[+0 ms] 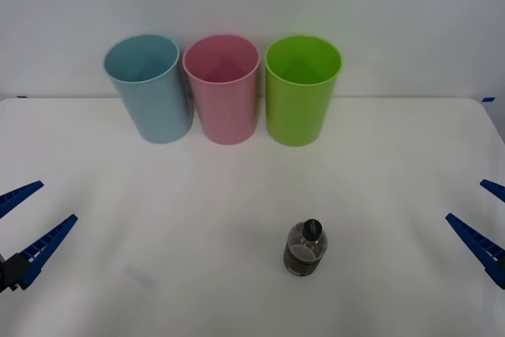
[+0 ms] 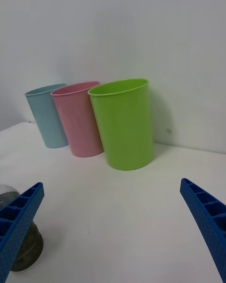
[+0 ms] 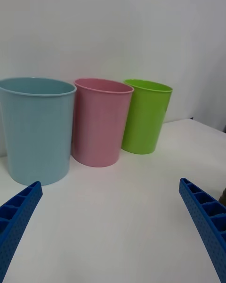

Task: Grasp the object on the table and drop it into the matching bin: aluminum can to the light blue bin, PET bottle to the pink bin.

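White bench under a blank wall; three bins stand along its far edge, light blue bin, pink bin, green bin; my bottle stands upright near the front edge, right of centre; left tool and right tool hang wide open, empty; I judge the bottle light, slick, tippy, so I'd grip mid-body.

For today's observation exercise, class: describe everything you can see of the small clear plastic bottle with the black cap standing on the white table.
The small clear plastic bottle stands upright on the white table, in front of the lime green bin and right of centre. It has a black screw cap, clear rounded shoulders and a dark brownish lower body. Only the tabletop touches it; both open blue grippers, left and right, sit apart at the table's sides.
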Available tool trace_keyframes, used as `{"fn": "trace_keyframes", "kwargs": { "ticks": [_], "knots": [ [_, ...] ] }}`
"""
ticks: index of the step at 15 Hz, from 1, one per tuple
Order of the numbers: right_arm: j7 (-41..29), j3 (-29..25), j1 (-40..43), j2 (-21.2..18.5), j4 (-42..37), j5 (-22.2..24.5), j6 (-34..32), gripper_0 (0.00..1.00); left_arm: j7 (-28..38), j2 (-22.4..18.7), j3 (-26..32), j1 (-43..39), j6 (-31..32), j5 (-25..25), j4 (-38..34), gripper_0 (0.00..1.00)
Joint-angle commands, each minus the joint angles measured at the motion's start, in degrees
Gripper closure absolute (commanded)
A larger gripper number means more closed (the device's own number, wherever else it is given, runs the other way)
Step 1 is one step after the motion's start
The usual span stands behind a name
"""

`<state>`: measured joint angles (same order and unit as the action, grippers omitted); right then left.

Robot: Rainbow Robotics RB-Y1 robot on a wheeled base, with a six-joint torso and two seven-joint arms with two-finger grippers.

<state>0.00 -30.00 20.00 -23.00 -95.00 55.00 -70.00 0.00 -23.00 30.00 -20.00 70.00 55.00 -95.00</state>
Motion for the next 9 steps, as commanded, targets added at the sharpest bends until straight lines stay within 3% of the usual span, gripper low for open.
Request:
{"fn": "trace_keyframes", "kwargs": {
  "ticks": [1,5,9],
  "knots": [
    [0.0,0.0,0.0,0.0,0.0,0.0,0.0,0.00,0.0,0.0,0.0,0.0,0.0,0.0,0.0,0.00],
    [-0.2,0.3,2.6,-1.6,-1.8,1.0,0.3,0.00,0.0,0.0,0.0,0.0,0.0,0.0,0.0,0.00],
    [0.6,3.9,4.7,-4.8,-1.7,0.9,-0.3,0.00,0.0,0.0,0.0,0.0,0.0,0.0,0.0,0.00]
  ]
}}
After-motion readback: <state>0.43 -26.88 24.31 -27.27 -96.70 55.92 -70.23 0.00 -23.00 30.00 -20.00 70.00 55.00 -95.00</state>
